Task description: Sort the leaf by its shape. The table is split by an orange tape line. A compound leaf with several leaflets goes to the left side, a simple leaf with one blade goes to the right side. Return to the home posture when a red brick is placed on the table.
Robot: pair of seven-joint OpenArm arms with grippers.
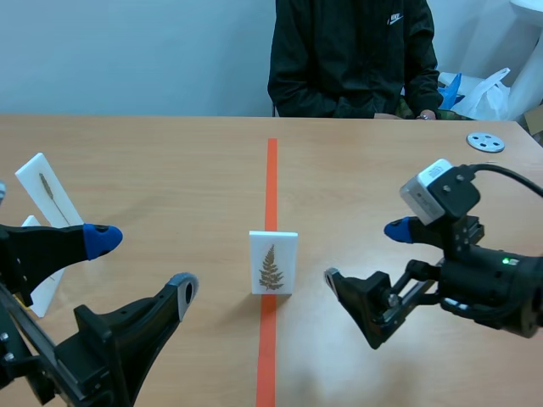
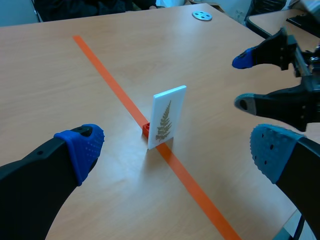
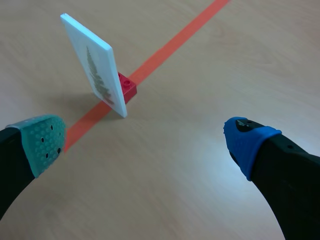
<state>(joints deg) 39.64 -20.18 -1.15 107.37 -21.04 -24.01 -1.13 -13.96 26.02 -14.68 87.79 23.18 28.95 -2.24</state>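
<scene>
black arms (image 1: 488,284) | dotted pads (image 3: 246,137) blue, grey-green | white wrist camera (image 1: 427,188) | black cable (image 1: 513,173)

Leaf card (image 1: 273,263) upright on tape line (image 1: 271,170), brick (image 3: 126,86) behind it

I see the table (image 1: 170,170) as pale wood-grain laminate, smooth with a soft sheen. The card (image 1: 273,262) looks like stiff white plastic, matt. The red brick (image 3: 127,87) behind it is glossy moulded plastic. The tape line (image 1: 271,170) is matt. On my right gripper (image 3: 145,142) the pads (image 3: 44,140) look rubbery and dimpled. The jacket (image 1: 348,59) at the far edge is black cloth.
</scene>
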